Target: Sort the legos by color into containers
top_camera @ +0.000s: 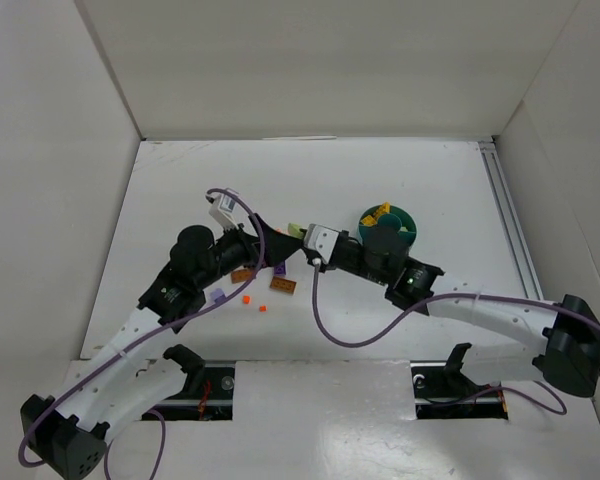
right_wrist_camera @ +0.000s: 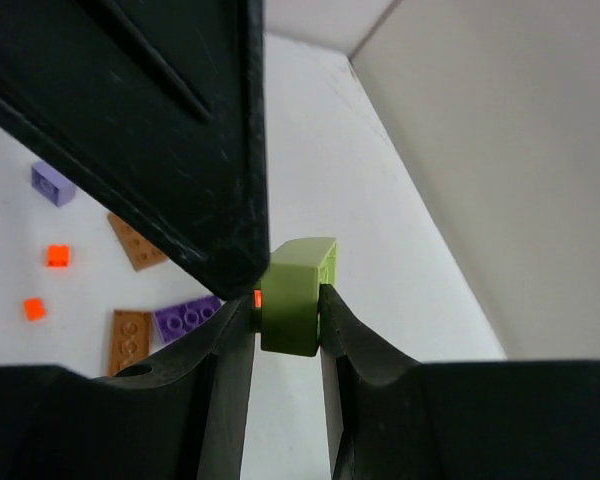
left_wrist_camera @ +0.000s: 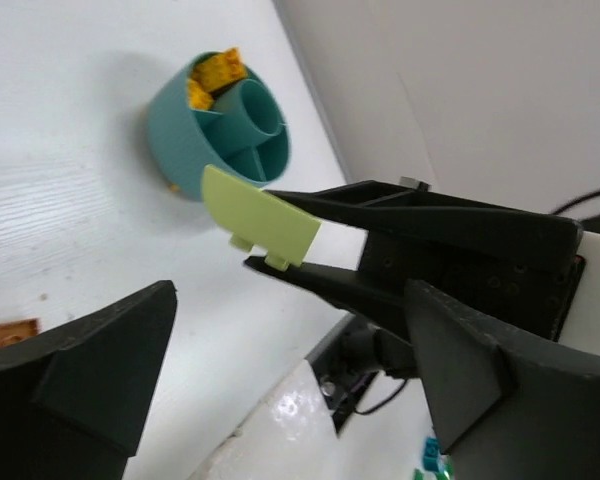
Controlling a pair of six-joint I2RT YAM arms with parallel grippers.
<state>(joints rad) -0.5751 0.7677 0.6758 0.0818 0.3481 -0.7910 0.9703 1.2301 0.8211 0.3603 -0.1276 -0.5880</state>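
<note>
we clench the flat lime green plastic lego (left_wrist_camera: pixel 260 228) in our right end effector (right_wrist_camera: pixel 288 330), near the round teal tub (left_wrist_camera: pixel 170 130), for binning; left end effector (left_wrist_camera: pixel 290 297) released.

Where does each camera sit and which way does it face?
Top external: above, behind the robot, looking down on the table; both arms show.
Left wrist: faces the teal tub; its open fingers frame the view.
Right wrist: looks past its fingers at loose bricks.
Both wrist views share the lime brick the right gripper pinches.
</note>
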